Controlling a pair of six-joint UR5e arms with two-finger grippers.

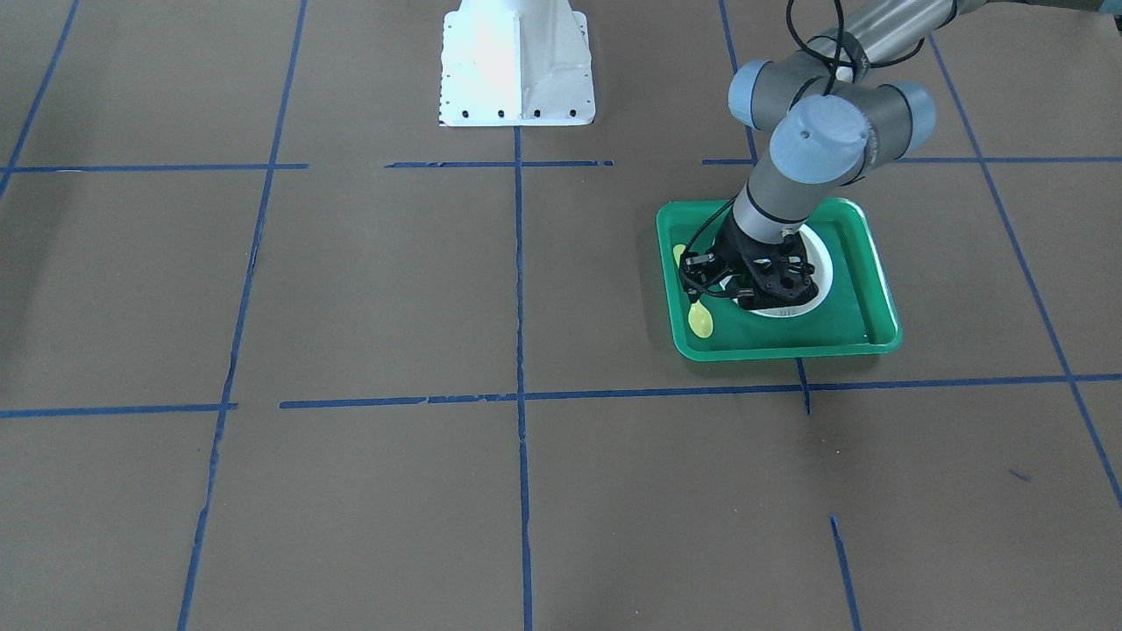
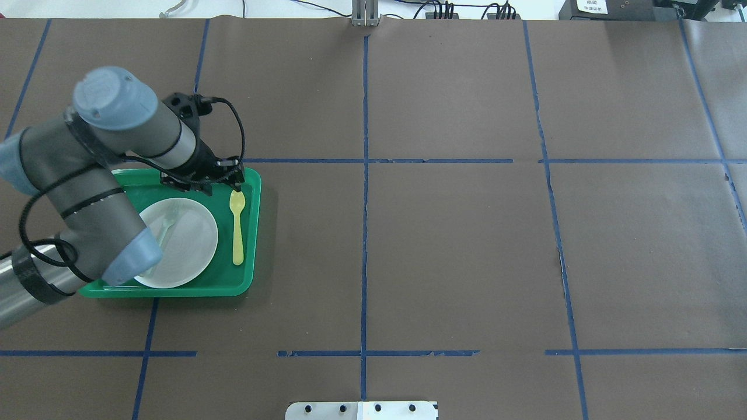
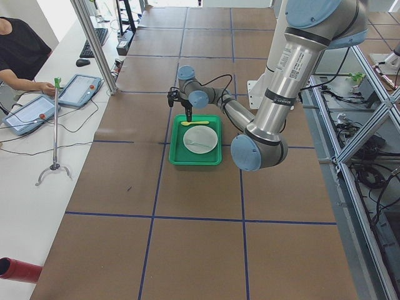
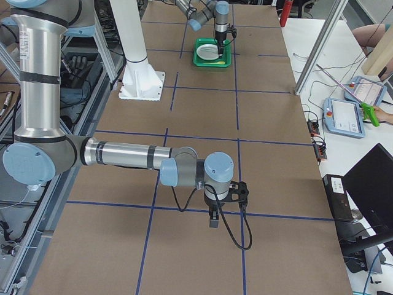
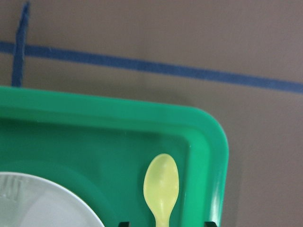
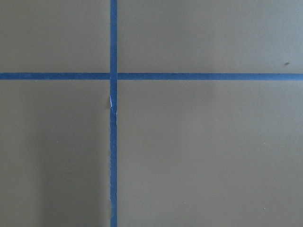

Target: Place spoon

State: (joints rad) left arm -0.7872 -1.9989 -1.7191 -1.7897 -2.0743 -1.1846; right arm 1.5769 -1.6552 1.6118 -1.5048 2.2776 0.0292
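Overhead exterior, spoon (image 2: 237,226) (yellow), green tray (image 2: 225,274)

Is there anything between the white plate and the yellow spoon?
Nothing: between plate and spoon only bare tray floor shows, in the overhead view.

You see the spoon (image 2: 237,227) in smooth yellow plastic, at three o'clock of the matt white plate (image 2: 192,245) from overhead, both in a glossy green plastic tray (image 5: 118,111) on a matt brown paper surface (image 2: 455,251) lined with blue tape (image 2: 365,233).
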